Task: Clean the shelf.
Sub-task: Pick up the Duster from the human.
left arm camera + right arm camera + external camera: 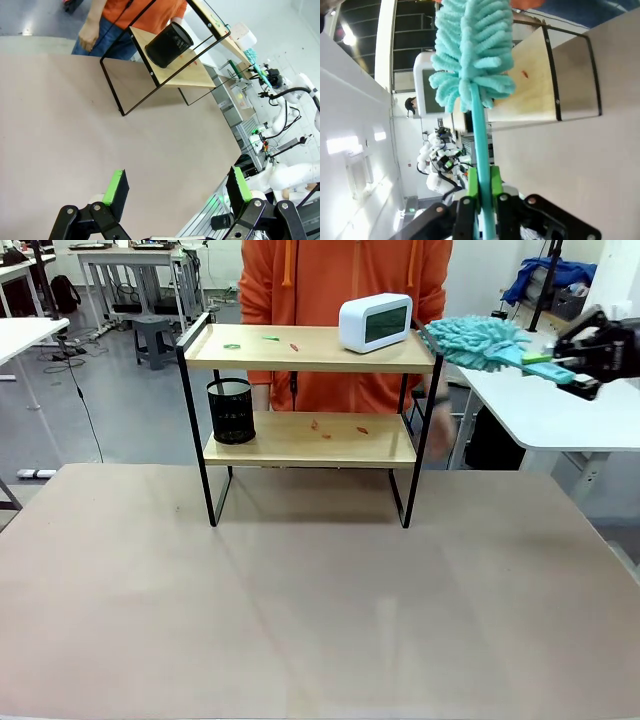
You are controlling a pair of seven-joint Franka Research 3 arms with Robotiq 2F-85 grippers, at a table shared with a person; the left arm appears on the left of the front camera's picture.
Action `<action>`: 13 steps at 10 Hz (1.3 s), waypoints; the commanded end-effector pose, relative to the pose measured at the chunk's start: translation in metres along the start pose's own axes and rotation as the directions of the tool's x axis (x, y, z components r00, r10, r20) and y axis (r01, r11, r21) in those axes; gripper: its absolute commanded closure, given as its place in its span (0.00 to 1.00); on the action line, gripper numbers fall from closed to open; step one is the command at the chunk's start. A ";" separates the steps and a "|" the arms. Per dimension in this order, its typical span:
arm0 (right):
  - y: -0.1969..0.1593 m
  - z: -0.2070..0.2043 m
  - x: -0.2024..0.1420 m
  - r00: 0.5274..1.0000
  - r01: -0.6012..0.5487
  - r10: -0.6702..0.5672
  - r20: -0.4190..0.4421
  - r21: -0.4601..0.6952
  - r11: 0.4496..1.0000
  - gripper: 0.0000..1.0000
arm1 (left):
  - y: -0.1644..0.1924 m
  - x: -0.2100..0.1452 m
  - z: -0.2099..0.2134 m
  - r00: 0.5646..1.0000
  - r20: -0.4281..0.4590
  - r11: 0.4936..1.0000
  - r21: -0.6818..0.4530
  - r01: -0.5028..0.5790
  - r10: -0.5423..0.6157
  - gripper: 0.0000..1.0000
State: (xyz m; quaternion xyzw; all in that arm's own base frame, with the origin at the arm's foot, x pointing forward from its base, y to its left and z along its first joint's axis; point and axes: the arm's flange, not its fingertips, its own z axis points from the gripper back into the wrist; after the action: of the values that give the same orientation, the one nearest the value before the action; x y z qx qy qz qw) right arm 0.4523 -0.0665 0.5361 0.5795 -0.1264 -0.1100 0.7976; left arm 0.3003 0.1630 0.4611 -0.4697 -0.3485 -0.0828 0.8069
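Note:
The shelf stands at the far middle of the table, two wooden boards in a black frame. A white clock sits on its top board, a black mesh cup on the lower one. Small green and orange scraps lie on the top board, only orange ones on the lower. My right gripper hovers to the right of the shelf at top-board height, shut on the handle of a teal duster; the fluffy head points at the shelf's right end. In the right wrist view the duster rises from the shut fingers. My left gripper hangs open over the table.
A person in an orange top stands behind the shelf, one hand low by its right legs. A white side table stands under my right arm. The brown table stretches bare in front of the shelf.

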 end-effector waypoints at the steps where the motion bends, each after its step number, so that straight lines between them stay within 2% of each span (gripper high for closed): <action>1: 0.005 0.080 -0.072 0.986 -0.165 0.166 0.002 -0.074 0.984 1.00 | -0.001 0.001 -0.001 1.000 0.021 1.000 -0.016 0.024 -0.023 0.00; 2: 0.003 0.114 -0.112 0.974 -0.226 0.221 -0.049 -0.132 0.965 1.00 | -0.001 0.001 -0.001 1.000 0.021 1.000 -0.016 0.024 -0.023 0.00; 3: -0.004 0.138 -0.149 0.961 -0.277 0.272 -0.052 -0.211 0.937 1.00 | -0.001 0.001 -0.001 1.000 0.021 1.000 -0.016 0.024 -0.023 0.00; 4: -0.016 0.158 -0.185 0.944 -0.330 0.318 -0.088 -0.228 0.916 1.00 | -0.001 0.001 -0.001 1.000 0.021 1.000 -0.016 0.024 -0.023 0.00; 5: -0.030 0.165 -0.205 0.942 -0.333 0.312 -0.123 -0.240 0.912 1.00 | -0.001 0.001 -0.001 1.000 0.021 1.000 -0.016 0.024 -0.023 0.00; 6: -0.043 0.162 -0.214 0.949 -0.312 0.284 -0.135 -0.287 0.906 1.00 | -0.001 0.001 -0.001 1.000 0.021 1.000 -0.016 0.024 -0.023 0.00; 7: -0.052 0.151 -0.214 0.939 -0.338 0.295 -0.179 -0.307 0.890 1.00 | -0.001 0.001 -0.001 1.000 0.021 1.000 -0.016 0.024 -0.023 0.00; 8: -0.030 0.172 -0.216 0.954 -0.298 0.272 -0.130 -0.269 0.916 1.00 | -0.001 0.001 -0.001 1.000 0.021 1.000 -0.016 0.024 -0.023 0.00; 13: -0.030 0.172 -0.216 0.954 -0.298 0.272 -0.130 -0.269 0.916 1.00 | -0.001 0.001 -0.001 1.000 0.021 1.000 -0.016 0.024 -0.023 0.00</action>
State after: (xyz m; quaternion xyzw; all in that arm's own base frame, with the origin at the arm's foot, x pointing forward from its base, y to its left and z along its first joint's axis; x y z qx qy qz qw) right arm 0.1873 -0.1583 0.5374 0.4255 -0.1518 0.0241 0.8918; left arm 0.3003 0.1636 0.4615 -0.4693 -0.3487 -0.0829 0.8070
